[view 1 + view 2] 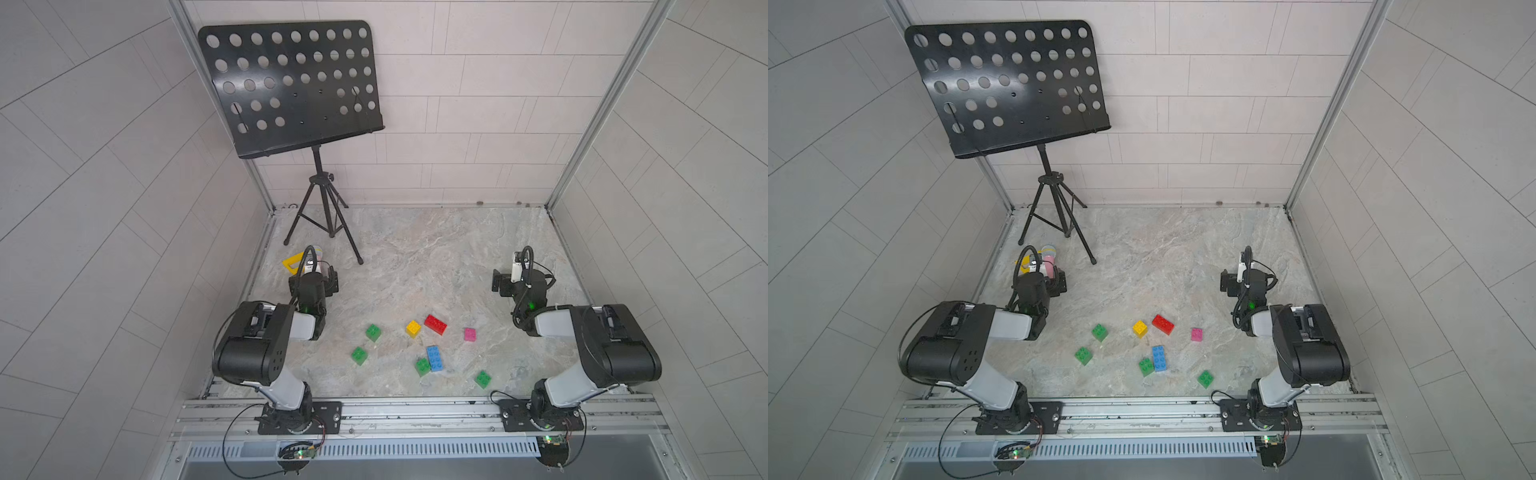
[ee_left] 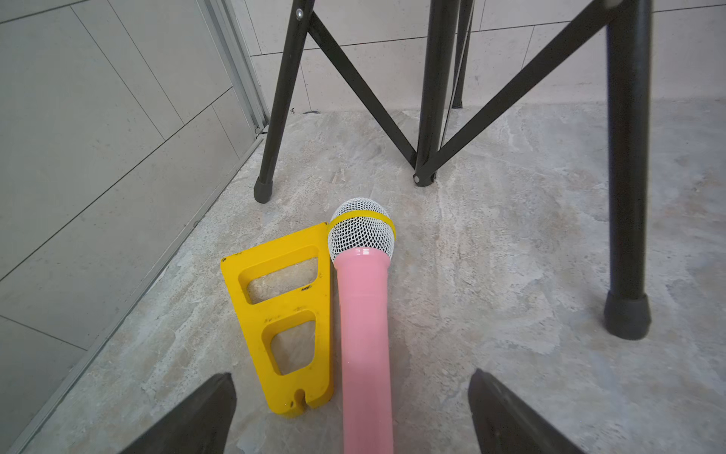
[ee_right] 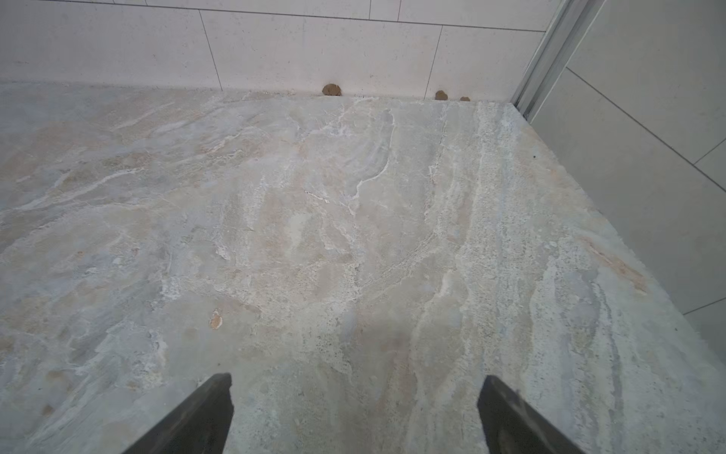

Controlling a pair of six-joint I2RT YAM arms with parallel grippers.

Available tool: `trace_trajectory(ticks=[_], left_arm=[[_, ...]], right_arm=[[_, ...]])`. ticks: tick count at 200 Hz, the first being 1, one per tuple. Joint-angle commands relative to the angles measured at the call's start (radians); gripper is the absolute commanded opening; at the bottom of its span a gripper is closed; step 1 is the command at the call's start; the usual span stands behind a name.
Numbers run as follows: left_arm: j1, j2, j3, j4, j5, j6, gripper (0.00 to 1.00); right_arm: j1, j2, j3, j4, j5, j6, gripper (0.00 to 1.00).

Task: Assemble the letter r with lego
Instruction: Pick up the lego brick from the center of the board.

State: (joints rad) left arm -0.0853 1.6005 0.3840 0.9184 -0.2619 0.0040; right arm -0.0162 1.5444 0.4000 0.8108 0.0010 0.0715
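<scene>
left arm [image 1: 249,345]: jaws spread wide and empty, poised over a flat yellow plastic triangle [image 2: 290,314] and a pink toy microphone [image 2: 365,334] that lie touching, beside the feet of a black perforated music stand [image 1: 291,83]. neither part belongs to the build; direct this arm toward the bricks.

the lego lies loose on the marbled bench [image 1: 415,257] between the arms, near their bases, with nothing joined. in order: a small square green studded plastic brick [image 1: 359,356], a second green brick [image 1: 373,332], a small yellow brick [image 1: 413,328], a third green brick [image 1: 423,366] tight against a longer blue brick [image 1: 434,358], a longer red brick [image 1: 435,324], a small pink brick [image 1: 469,334], a fourth green brick [image 1: 483,379].

right arm [image 1: 615,345]: jaws spread wide and empty over bare bench, well apart from the bricks.

procedure, as judged: no step is done yet. take a long brick first as the stem. descend from above, jaws across the narrow sides, studs up. part the third green brick from the blue one before gripping either. steady the base with one arm while the other presses squarely.
</scene>
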Motion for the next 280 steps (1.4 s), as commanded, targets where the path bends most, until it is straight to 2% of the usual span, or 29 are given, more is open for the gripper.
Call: trace_trajectory(ticks=[1,151,163,169,183,196,208,215,226,248,255,262,280], left_arm=[[0.008,-0.019,0.011,0.004,0.005,0.0,1.0],[0.014,-0.025,0.017,-0.02,0.018,-0.011,1.0],[0.01,-0.039,0.01,-0.003,-0.026,-0.005,1.0],[0.001,-0.068,0.005,-0.016,-0.074,-0.013,1.0],[-0.012,-0.173,0.007,-0.106,-0.132,-0.02,1.0],[-0.025,-0.279,0.031,-0.223,-0.147,-0.018,1.0],[-0.027,-0.377,0.083,-0.384,-0.152,-0.101,1.0],[-0.028,-0.428,0.128,-0.501,-0.142,-0.133,1.0],[-0.028,-0.481,0.215,-0.705,-0.088,-0.169,1.0],[-0.032,-0.501,0.366,-1.016,0.035,-0.198,1.0],[-0.034,-0.495,0.405,-1.099,0.071,-0.206,1.0],[-0.038,-0.487,0.441,-1.176,0.102,-0.216,1.0],[-0.056,-0.467,0.52,-1.347,0.143,-0.244,0.99]], right_arm=[[-0.004,-0.009,0.007,0.003,-0.001,-0.002,1.0],[-0.012,-0.01,0.007,0.003,-0.011,0.002,1.0],[0.0,-0.025,0.005,0.037,0.056,0.013,1.0],[0.014,-0.08,0.024,-0.047,0.105,0.009,1.0],[0.033,-0.234,0.14,-0.378,0.2,0.048,1.0],[0.027,-0.32,0.256,-0.596,0.259,0.229,1.0],[0.018,-0.352,0.326,-0.759,0.308,0.44,1.0],[0.003,-0.357,0.354,-0.807,0.242,0.461,1.0],[-0.004,-0.345,0.418,-0.904,0.148,0.411,0.96],[0.014,-0.264,0.589,-1.266,0.01,0.344,0.87],[0.028,-0.238,0.623,-1.35,-0.035,0.315,0.8],[0.037,-0.221,0.647,-1.423,-0.1,0.278,0.69],[0.075,-0.226,0.648,-1.538,-0.223,0.241,0.58]])
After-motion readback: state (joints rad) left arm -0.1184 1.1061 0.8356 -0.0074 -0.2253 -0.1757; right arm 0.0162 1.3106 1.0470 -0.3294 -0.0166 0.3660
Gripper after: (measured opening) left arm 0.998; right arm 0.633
